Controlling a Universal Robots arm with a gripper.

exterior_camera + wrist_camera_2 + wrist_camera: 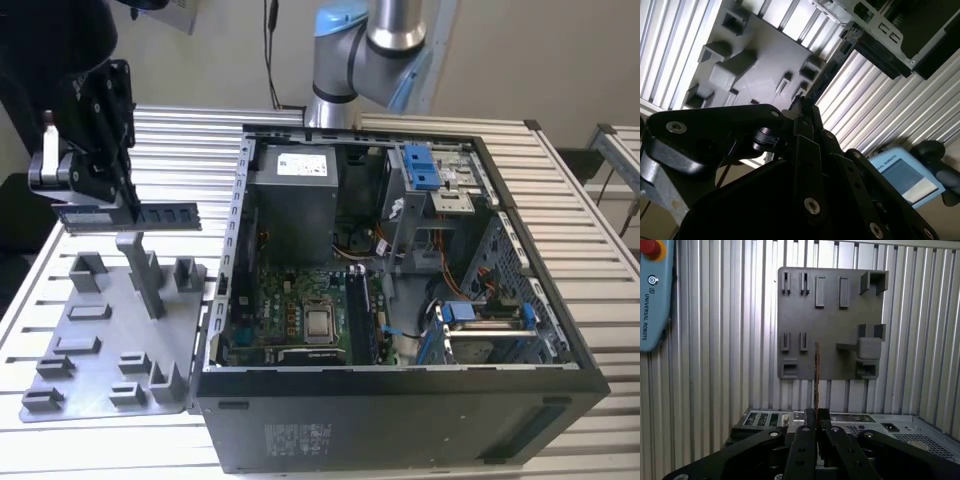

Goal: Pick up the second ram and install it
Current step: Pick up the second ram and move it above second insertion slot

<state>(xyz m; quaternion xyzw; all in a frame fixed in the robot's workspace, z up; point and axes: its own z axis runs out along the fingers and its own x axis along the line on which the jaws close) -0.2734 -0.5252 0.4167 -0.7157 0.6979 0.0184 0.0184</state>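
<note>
- Arm (375, 40): grey links with blue joint caps, seen at the exterior view's top centre.
- Gripper (128, 207): black, at the exterior view's left, fingers pointing downward, clamped on the second ram (165, 214).

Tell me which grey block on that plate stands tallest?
The post near the plate's middle, rising toward the held memory stick; the other blocks are short stubs.

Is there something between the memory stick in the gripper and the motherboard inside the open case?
Only the side wall of the case, on the exterior view's left. The gripper holds the memory stick over the grey plate; the case is open on top.
</note>
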